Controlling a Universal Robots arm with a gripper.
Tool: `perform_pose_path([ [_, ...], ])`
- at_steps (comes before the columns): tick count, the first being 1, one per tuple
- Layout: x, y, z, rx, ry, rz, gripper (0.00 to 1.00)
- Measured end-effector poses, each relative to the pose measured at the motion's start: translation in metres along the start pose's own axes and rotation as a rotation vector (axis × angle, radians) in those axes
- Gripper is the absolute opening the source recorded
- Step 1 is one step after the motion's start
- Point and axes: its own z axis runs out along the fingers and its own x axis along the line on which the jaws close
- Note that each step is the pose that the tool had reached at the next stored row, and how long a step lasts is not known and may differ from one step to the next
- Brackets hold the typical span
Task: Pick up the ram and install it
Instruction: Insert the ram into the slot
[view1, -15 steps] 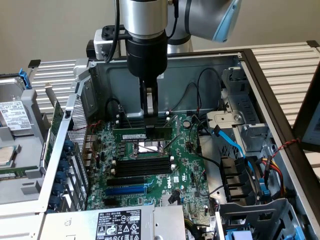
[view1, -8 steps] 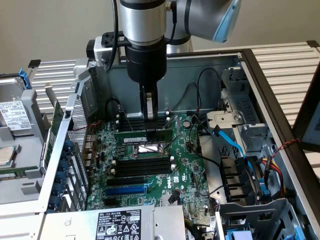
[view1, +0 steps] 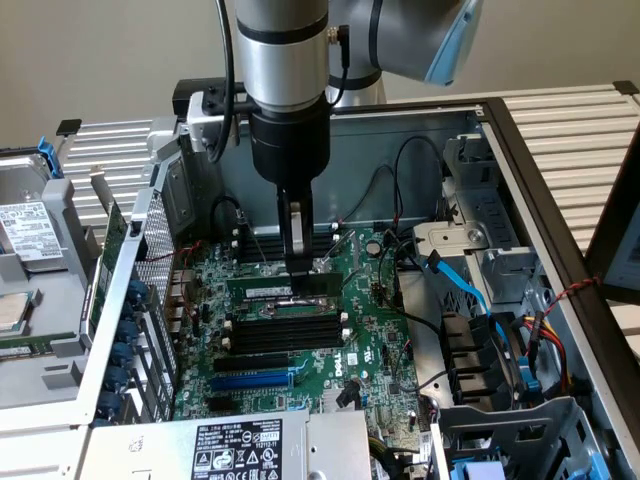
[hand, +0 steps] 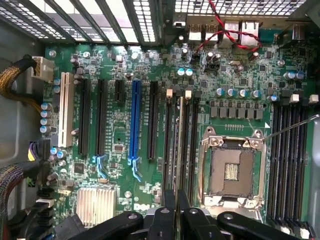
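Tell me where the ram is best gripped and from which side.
Grip the ram across its two flat faces, on its upper long edge, coming straight down from above. It stands on edge along the black memory slots, so probably only that top edge is free; the claw pinches it this way.

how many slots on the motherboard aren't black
2. A blue slot sits between black expansion slots. A white slot lies along the board's edge. Part of the board is covered, so more may be hidden.
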Motion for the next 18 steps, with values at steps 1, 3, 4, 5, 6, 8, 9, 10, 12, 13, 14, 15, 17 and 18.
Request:
perform_pose_path([
  [1, 0.0000, 0.0000, 0.0008, 0.0000, 0.0002, 0.000, 0.13],
  [3, 0.0001, 0.0000, 0.0013, -0.0001, 0.0004, 0.000, 0.13],
  [4, 0.0001, 0.0000, 0.0013, -0.0002, 0.0005, 0.000, 0.13],
  [5, 0.0001, 0.0000, 0.0013, -0.0002, 0.0005, 0.000, 0.13],
  [6, 0.0003, 0.0000, 0.0014, 0.0001, -0.0005, 0.000, 0.13],
  [8, 0.0005, 0.0000, 0.0014, 0.0000, -0.0011, 0.000, 0.13],
  [9, 0.0006, 0.0000, 0.0014, 0.0000, -0.0013, 0.000, 0.13],
  [10, 0.0008, 0.0000, 0.0015, 0.0000, -0.0014, 0.000, 0.13],
  [12, 0.0018, 0.0000, 0.0017, 0.0000, -0.0014, 0.000, 0.13],
  [13, 0.0023, 0.0000, 0.0020, 0.0000, -0.0013, 0.000, 0.13],
  [14, 0.0028, 0.0000, 0.0024, -0.0001, -0.0013, 0.000, 0.13],
  [15, 0.0038, 0.0000, 0.0029, 0.0000, -0.0014, 0.000, 0.13],
  [17, 0.0055, 0.0000, 0.0040, 0.0000, -0.0014, 0.001, 0.13],
  [18, 0.0062, 0.0000, 0.0046, -0.0001, -0.0013, 0.001, 0.13],
])
